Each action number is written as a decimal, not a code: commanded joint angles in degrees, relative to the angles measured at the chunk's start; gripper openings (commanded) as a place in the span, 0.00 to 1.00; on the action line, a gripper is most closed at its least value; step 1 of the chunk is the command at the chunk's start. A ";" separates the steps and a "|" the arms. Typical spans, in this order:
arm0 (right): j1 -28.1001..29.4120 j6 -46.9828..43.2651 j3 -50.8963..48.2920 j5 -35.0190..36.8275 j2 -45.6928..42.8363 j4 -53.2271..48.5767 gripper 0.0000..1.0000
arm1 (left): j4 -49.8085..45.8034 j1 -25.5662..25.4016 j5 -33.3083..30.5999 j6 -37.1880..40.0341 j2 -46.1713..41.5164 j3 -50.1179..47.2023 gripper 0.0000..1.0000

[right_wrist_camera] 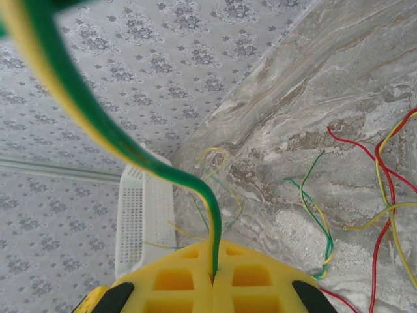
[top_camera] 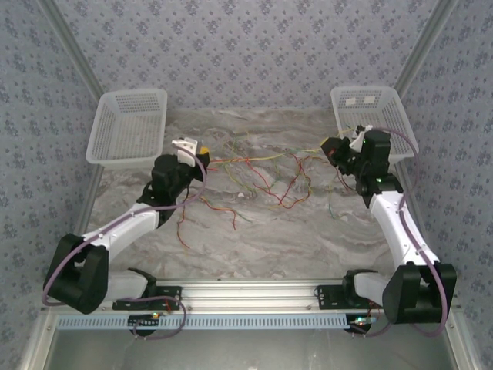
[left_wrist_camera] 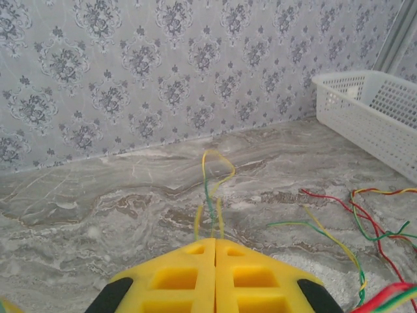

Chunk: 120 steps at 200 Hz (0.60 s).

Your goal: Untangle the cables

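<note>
The cables (top_camera: pixel 269 181) are thin red, yellow and green wires lying tangled across the middle of the marble table, stretched between my two grippers. My left gripper (top_camera: pixel 202 149) is at the tangle's left end. Its yellow jaws (left_wrist_camera: pixel 215 241) are shut on red and yellow-green strands (left_wrist_camera: pixel 210 195) that run off to the right. My right gripper (top_camera: pixel 330 148) is at the right end. In the right wrist view its jaws (right_wrist_camera: pixel 213 270) are shut on a green-and-yellow cable (right_wrist_camera: pixel 195 189) that arcs up toward the camera.
One white mesh basket (top_camera: pixel 127 127) stands at the back left and another (top_camera: pixel 375 116) at the back right, close behind the right gripper. Loose red and green loops (left_wrist_camera: pixel 365 215) lie to the right of the left gripper. Patterned walls enclose the table.
</note>
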 commanded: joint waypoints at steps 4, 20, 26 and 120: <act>-7.82 1.12 -0.53 1.09 -4.02 -0.21 0.00 | -3.87 2.75 -12.89 -0.29 -2.98 -0.19 0.00; -12.08 1.11 0.36 -0.74 -6.41 -2.09 0.00 | -5.36 5.46 -15.55 -2.27 -4.05 -0.27 0.00; -13.78 0.91 0.94 -1.11 -7.38 -3.38 0.00 | -5.54 6.66 -16.08 -3.21 -4.74 -0.61 0.00; -41.39 2.73 24.76 -5.73 -8.17 -14.98 0.00 | -7.95 19.35 -25.01 -9.08 -9.58 -1.08 0.00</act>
